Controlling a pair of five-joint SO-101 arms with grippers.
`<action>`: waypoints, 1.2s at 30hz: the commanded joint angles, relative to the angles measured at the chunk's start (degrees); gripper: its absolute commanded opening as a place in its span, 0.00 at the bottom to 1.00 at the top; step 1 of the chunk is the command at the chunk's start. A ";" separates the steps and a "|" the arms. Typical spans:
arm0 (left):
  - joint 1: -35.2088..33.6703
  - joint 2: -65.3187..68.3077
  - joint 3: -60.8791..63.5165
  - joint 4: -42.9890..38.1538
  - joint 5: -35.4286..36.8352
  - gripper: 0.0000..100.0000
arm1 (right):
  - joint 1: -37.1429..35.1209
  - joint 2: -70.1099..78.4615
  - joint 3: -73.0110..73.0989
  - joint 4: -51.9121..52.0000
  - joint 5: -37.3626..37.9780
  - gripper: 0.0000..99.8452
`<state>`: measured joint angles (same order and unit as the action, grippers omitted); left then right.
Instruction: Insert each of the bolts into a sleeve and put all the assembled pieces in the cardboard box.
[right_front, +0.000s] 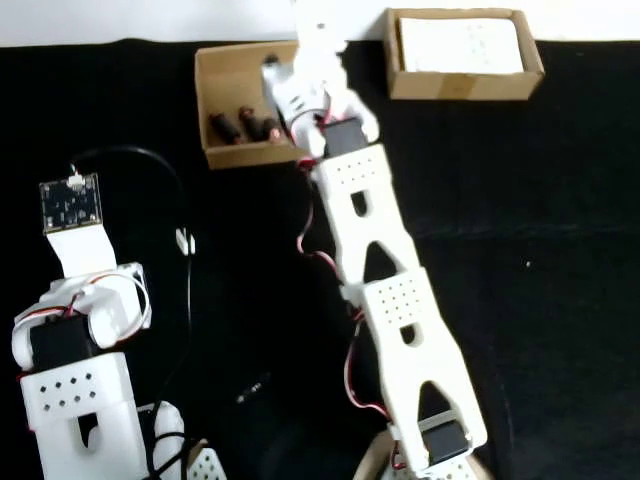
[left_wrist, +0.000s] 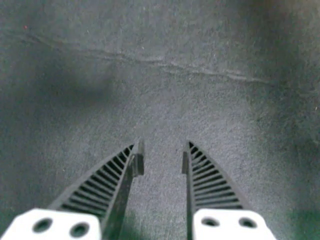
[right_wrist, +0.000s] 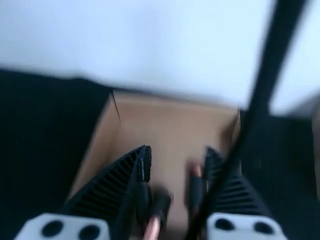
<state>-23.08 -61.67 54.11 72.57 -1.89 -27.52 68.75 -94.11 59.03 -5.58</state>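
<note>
From the remote station, I see the right arm (right_front: 370, 230) stretched across the black cloth (right_front: 520, 260) to the far side of the table, its wrist hanging over the cardboard box (right_front: 250, 155). In the right wrist view the right gripper (right_wrist: 176, 157) is poised above the box's brown floor (right_wrist: 170, 125), its ribbed black fingers (right_wrist: 120, 180) spread apart and pinching nothing. Several dark assembled pieces (right_front: 222, 128) lie inside the box toward its near wall; the wrist view shows them blurred beneath the parted fingers (right_wrist: 156, 207), and I cannot tell whether any fingertip touches them. A dark cable (right_wrist: 260, 100) cuts diagonally across that wrist view in front of the box. The left arm (right_front: 80, 340) sits folded at the near left corner of the table, well apart from the box, with a small square circuit board (right_front: 70, 203) facing up at its wrist. The left gripper (left_wrist: 162, 150) hovers over bare cloth (left_wrist: 150, 75), with its fingers spread as well and an open gap of fabric between the tips. A faint crease (left_wrist: 200, 72) runs across the cloth beyond them. A second box (right_front: 465, 85) stands at the far right edge, apart from the first, holding a white sheet (right_front: 460, 45). A thin black wire (right_front: 188, 260) loops on the cloth beside the left arm.
</note>
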 joint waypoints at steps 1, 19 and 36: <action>-0.31 -4.35 -2.24 -0.62 -4.13 0.07 | 1.80 -8.66 -7.96 10.77 -0.35 0.00; 9.36 -41.54 22.37 -2.99 -17.05 0.01 | 16.22 -33.19 -7.69 42.24 -0.26 0.01; 9.63 -41.80 38.02 -4.40 -17.14 0.01 | 24.84 -60.79 26.07 42.24 -0.35 0.01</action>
<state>-14.11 -102.81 91.21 69.05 -18.59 -4.04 18.64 -81.98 100.62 -5.58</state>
